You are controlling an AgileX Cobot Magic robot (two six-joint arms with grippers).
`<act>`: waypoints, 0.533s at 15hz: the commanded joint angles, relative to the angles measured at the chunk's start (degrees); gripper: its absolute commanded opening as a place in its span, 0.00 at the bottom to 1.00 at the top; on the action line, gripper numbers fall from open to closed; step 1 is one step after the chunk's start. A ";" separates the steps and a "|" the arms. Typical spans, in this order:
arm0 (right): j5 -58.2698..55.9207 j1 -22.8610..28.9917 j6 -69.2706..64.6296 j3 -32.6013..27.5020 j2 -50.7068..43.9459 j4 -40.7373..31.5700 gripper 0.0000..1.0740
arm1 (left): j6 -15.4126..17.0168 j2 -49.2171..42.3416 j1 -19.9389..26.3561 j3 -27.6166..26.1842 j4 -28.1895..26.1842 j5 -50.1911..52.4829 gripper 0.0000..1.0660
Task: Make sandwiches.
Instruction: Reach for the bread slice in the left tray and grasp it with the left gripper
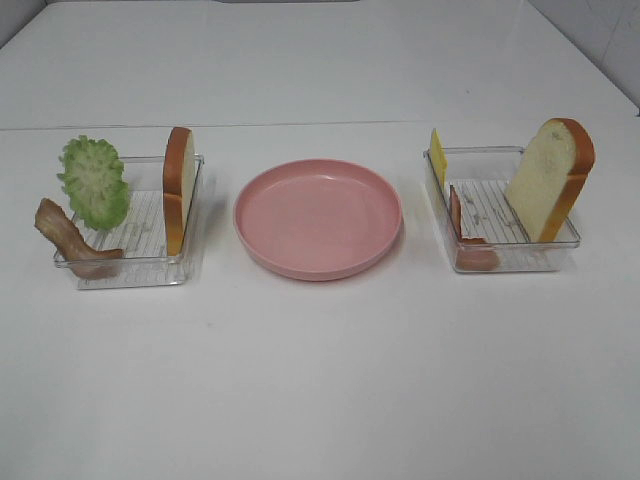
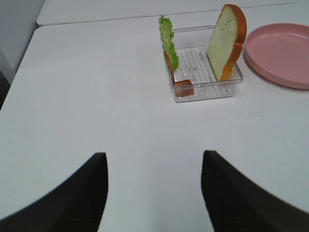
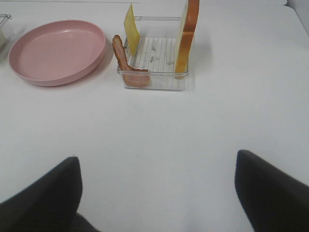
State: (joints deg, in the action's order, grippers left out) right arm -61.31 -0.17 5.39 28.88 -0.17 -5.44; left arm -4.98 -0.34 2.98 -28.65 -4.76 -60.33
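Left gripper (image 2: 153, 162): jaws apart, gripping nothing, touching nothing, over the white worktop (image 1: 320, 390), well short of the left tray (image 1: 130, 278).

Right gripper (image 3: 157, 159): jaws apart, wider than the left pair, gripping nothing, over the worktop, well short of the right tray (image 1: 520, 264).

Sandwich parts unassembled, split between the two clear trays.

Left tray:
- Ruffled green lettuce (image 1: 95, 180) on edge at the outer wall.
- Left bacon strip (image 1: 70, 238) draped over the front outer corner.
- Left bread slice (image 1: 178, 190) upright on edge along the wall nearest the pink plate (image 1: 318, 215).

Right tray:
- Yellow cheese slice (image 1: 437, 157) upright at the wall nearest the plate.
- Right bacon strip (image 1: 462, 238) leaning at the front corner on that same side.
- Right bread slice (image 1: 550, 180) tilted against the outer wall.

Pink plate on the worktop between the trays, apart from both.
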 commanded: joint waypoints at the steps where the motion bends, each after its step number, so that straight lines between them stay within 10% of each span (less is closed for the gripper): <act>1: 0.52 -0.40 -0.11 -0.11 -0.80 -0.23 0.77 | -0.06 -1.20 0.17 0.11 -0.34 0.46 0.53; 8: 0.52 -0.40 -0.11 -0.11 -0.80 -0.23 0.77 | -0.06 -1.20 0.17 0.11 -0.34 0.46 0.53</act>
State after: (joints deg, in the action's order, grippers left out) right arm -61.31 -0.17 5.39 28.88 -0.17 -5.44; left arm -4.98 -0.34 2.98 -28.65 -4.76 -60.33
